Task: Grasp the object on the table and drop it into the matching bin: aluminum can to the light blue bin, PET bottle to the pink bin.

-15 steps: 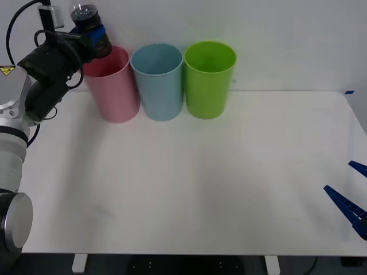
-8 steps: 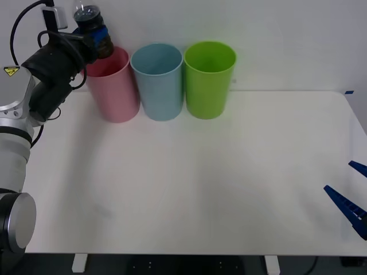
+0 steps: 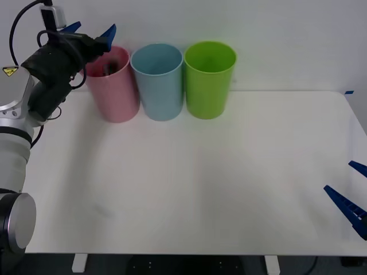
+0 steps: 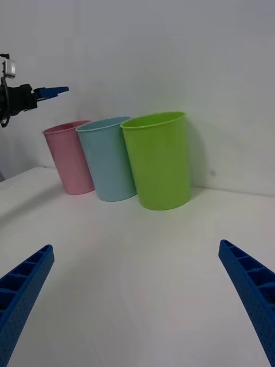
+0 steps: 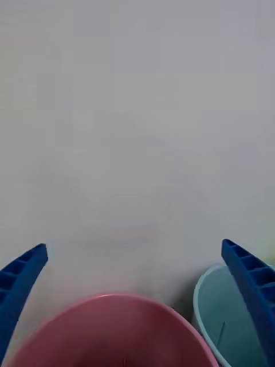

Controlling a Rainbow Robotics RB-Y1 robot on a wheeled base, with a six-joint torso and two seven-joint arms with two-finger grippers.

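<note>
White table (image 3: 200, 189) under a pale wall carries the pink bin (image 3: 114, 86), the light blue bin (image 3: 159, 83) and a green bin (image 3: 209, 80) in a row at the back. Half a second ago the left gripper (image 3: 90, 30) held the PET bottle (image 3: 109, 67) above the pink bin; now its jaws are spread and empty, and the bottle shows as a dark shape inside that bin. Parked at the table's near right edge, the right gripper (image 3: 351, 192) has not moved, jaws spread.
</note>
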